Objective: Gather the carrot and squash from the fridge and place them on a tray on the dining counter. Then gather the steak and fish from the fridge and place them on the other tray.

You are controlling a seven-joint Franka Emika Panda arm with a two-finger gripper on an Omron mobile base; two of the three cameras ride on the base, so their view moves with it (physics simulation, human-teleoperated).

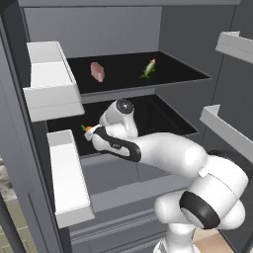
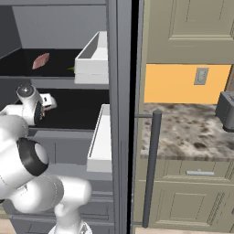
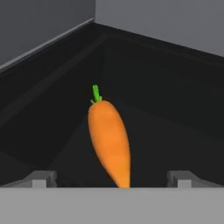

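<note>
We find no readable writing or brand marks anywhere. The open fridge [image 1: 123, 29] has grey walls and black shelves; in the upper middle of the left base view the steak [image 1: 97, 71] and the fish [image 1: 148, 68] lie apart on the upper shelf [image 1: 188, 74]. On the lower shelf [image 3: 175, 131], at the centre of the hand view, the carrot [image 3: 109, 142] lies with its green top pointing away, its tip between the fingertips [image 3: 41, 178] of the gripper [image 3: 111, 179], whose jaws stand wide, untouching. At the right of the right base view we see a speckled stone counter [image 2: 192, 132], beige cabinets [image 2: 192, 196] and an orange wall [image 2: 173, 84].
</note>
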